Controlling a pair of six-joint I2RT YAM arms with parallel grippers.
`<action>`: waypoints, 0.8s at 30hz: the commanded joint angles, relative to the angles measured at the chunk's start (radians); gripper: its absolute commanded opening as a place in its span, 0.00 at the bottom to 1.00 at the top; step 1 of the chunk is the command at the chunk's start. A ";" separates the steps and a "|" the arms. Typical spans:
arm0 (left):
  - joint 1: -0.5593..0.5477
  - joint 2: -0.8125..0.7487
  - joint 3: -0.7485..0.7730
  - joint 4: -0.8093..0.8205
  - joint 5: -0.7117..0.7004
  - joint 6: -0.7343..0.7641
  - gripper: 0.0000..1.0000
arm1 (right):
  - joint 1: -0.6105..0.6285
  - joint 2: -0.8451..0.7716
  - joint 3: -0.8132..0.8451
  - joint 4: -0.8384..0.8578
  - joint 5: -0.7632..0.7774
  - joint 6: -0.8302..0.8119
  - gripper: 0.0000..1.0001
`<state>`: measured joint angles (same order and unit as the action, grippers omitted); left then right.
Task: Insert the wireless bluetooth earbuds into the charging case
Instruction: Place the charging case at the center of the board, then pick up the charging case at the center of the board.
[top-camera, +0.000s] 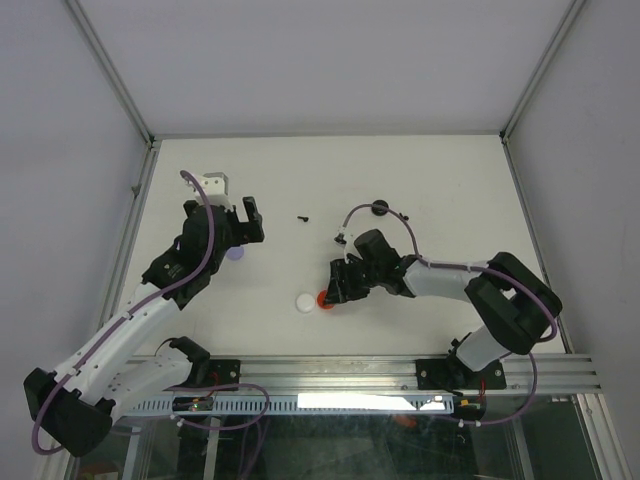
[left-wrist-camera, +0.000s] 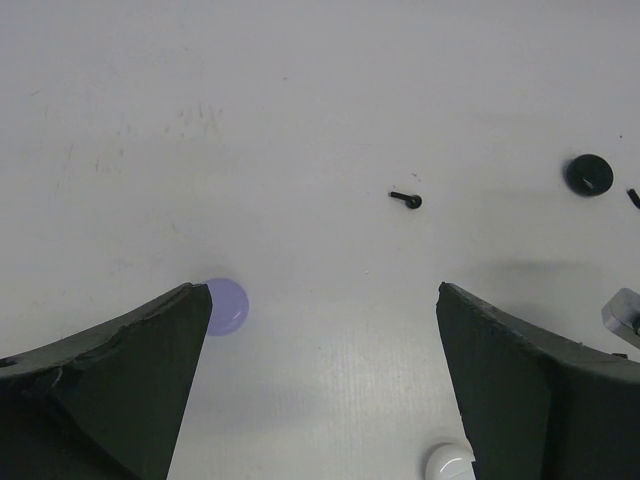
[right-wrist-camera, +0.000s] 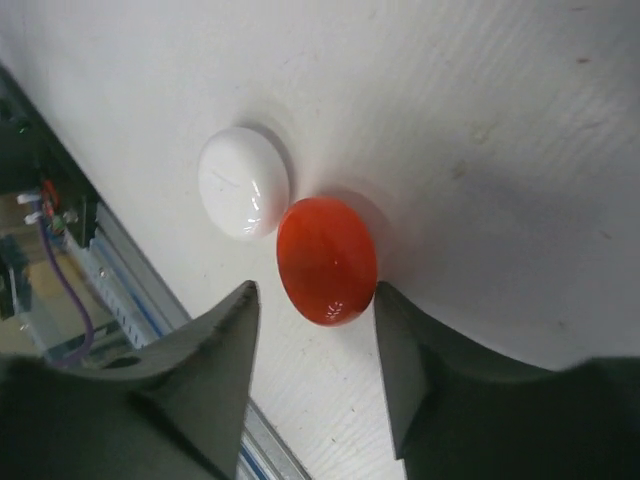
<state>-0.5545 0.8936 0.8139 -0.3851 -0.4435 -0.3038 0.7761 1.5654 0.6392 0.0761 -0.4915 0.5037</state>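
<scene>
Grasp step judged in hand: right gripper (right-wrist-camera: 314, 305) fingers spread astride glossy red round plastic case (right-wrist-camera: 327, 262) beside white round case (right-wrist-camera: 243, 183); left gripper (left-wrist-camera: 322, 300) spread, empty; small black stemmed earbud (left-wrist-camera: 407, 200) loose on worktop (left-wrist-camera: 300, 80); next calls for a square close.

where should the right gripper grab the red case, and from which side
Grip the red case across its rounded flanks, coming in at a slant from the right. It's a low smooth dome lying flat, and the white case crowds one side, so close on the two free sides.
</scene>
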 joint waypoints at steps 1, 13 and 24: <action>0.027 -0.026 -0.006 0.028 0.009 0.011 0.99 | 0.001 -0.088 0.058 -0.163 0.176 -0.072 0.57; 0.099 -0.031 -0.018 0.023 0.071 -0.009 0.99 | -0.107 -0.159 0.214 -0.305 0.501 -0.239 0.70; 0.148 -0.030 -0.019 0.022 0.097 -0.019 0.99 | -0.262 0.063 0.362 -0.102 0.778 -0.259 0.71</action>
<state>-0.4252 0.8818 0.7918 -0.3855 -0.3714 -0.3080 0.5537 1.5352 0.9089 -0.1459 0.1658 0.2680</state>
